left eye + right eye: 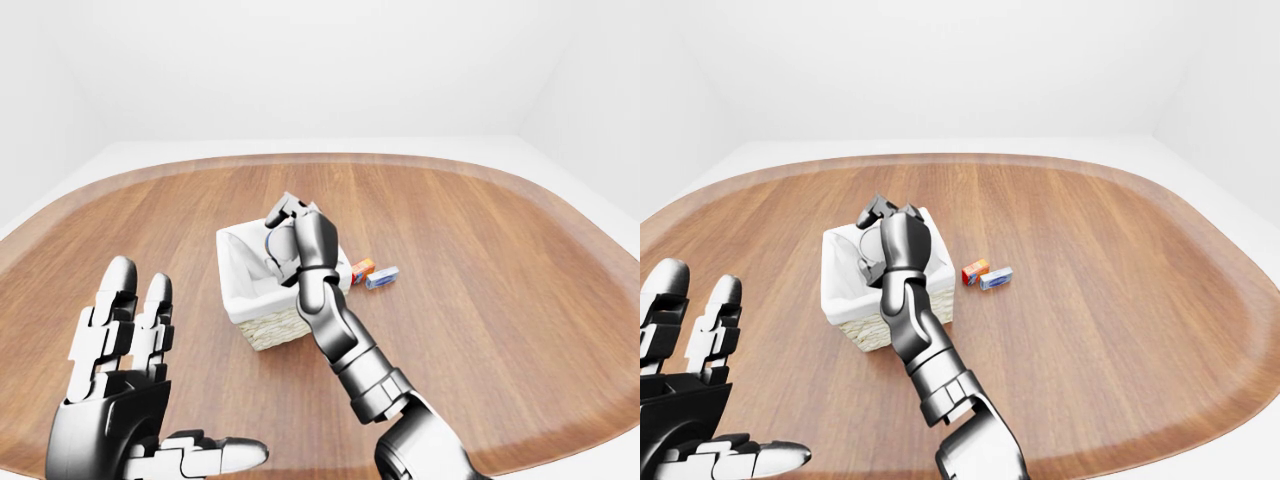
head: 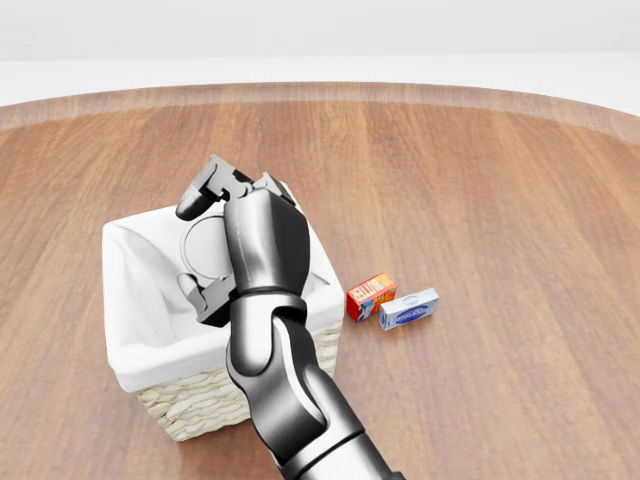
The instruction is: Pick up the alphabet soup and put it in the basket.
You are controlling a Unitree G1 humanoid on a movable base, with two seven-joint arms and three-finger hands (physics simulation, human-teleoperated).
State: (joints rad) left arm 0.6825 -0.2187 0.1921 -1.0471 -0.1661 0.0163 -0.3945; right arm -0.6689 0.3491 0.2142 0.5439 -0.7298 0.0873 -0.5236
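On the wooden table point(image 2: 500, 180), the right hand point(image 2: 215, 245) apparently clasps the rigid, smooth alphabet soup point(image 2: 205, 245) by its sides over the basket point(image 2: 125, 340).

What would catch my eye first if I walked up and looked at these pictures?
Most striking is the shiny right hand, reaching over the white-lined wicker basket left of centre in the head view, fingers round the alphabet soup can. Next, the left hand looms large at the bottom left of the left-eye view, fingers spread open. Two small boxes, one orange and one blue-and-white, lie on the wooden table just right of the basket.
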